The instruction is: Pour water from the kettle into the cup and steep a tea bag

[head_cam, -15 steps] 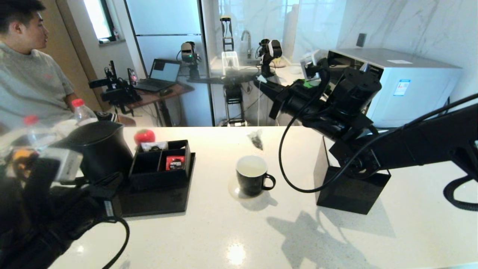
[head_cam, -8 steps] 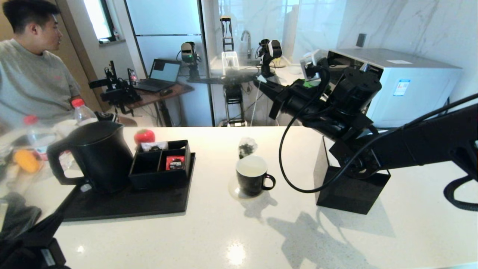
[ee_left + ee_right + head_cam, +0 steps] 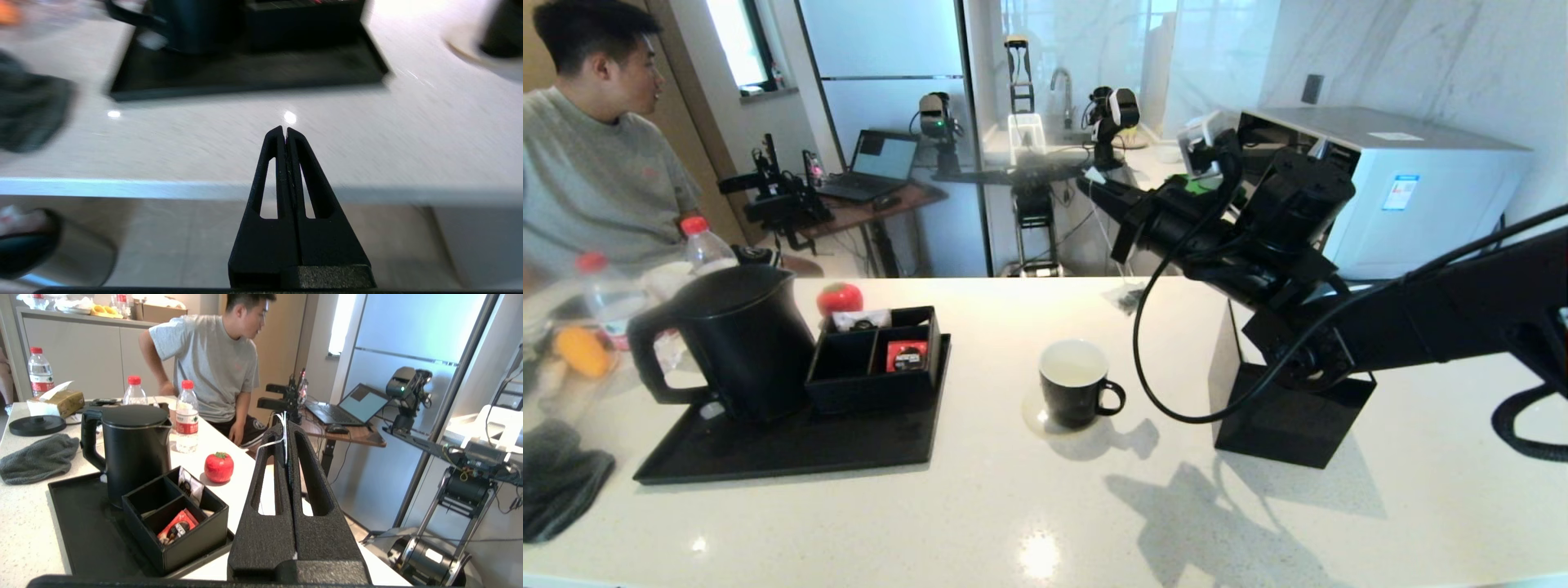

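Both end effectors closed; right end effector (image 3: 1094, 181) pinching tea bag (image 3: 1125, 299) string.

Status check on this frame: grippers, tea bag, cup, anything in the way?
Right gripper shut on tea bag string, bag dangling beyond the cup, not in it. Left gripper shut, empty, at counter edge. Kettle on tray. Nothing blocking.

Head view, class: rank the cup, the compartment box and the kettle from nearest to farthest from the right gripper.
Measured from the right gripper, raised beyond the counter's far edge:
1. Cup, centre of the counter.
2. Compartment box, on the tray to the left.
3. Kettle, far left of the tray.
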Controlling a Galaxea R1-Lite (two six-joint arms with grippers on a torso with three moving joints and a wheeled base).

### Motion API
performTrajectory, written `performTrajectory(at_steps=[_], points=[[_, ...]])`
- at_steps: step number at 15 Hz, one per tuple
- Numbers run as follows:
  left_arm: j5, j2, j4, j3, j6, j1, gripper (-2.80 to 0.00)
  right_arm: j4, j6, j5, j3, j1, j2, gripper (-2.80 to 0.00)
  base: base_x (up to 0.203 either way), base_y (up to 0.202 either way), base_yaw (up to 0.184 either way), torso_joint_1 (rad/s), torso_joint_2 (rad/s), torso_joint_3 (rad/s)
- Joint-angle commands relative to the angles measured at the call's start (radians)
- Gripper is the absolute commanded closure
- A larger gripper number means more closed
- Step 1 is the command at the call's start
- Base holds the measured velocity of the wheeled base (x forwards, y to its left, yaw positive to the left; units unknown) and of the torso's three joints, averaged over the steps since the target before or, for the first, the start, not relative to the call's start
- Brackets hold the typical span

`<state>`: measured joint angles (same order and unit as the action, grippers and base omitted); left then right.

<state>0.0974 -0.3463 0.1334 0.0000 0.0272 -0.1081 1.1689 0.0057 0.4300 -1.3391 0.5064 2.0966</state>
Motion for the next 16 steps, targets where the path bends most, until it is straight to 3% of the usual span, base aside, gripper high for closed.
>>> performTrajectory(at_steps=[1, 2, 16], points=[[-0.070, 0.062, -0.062, 0.000, -0.002, -0.001, 0.00, 0.001, 0.000, 0.003, -0.002, 0.000, 0.005, 0.00, 0.000, 0.000, 0.000, 0.000, 0.00, 0.000], [-0.084, 0.061, -0.116, 0.000, -0.007, -0.001, 0.00, 0.001, 0.000, 0.003, -0.002, 0.000, 0.006, 0.00, 0.000, 0.000, 0.000, 0.000, 0.00, 0.000], [-0.082, 0.061, -0.126, 0.000, -0.001, -0.006, 0.00, -0.031, -0.001, 0.007, -0.004, -0.025, 0.003, 0.00, 0.000, 0.000, 0.000, 0.000, 0.00, 0.000]])
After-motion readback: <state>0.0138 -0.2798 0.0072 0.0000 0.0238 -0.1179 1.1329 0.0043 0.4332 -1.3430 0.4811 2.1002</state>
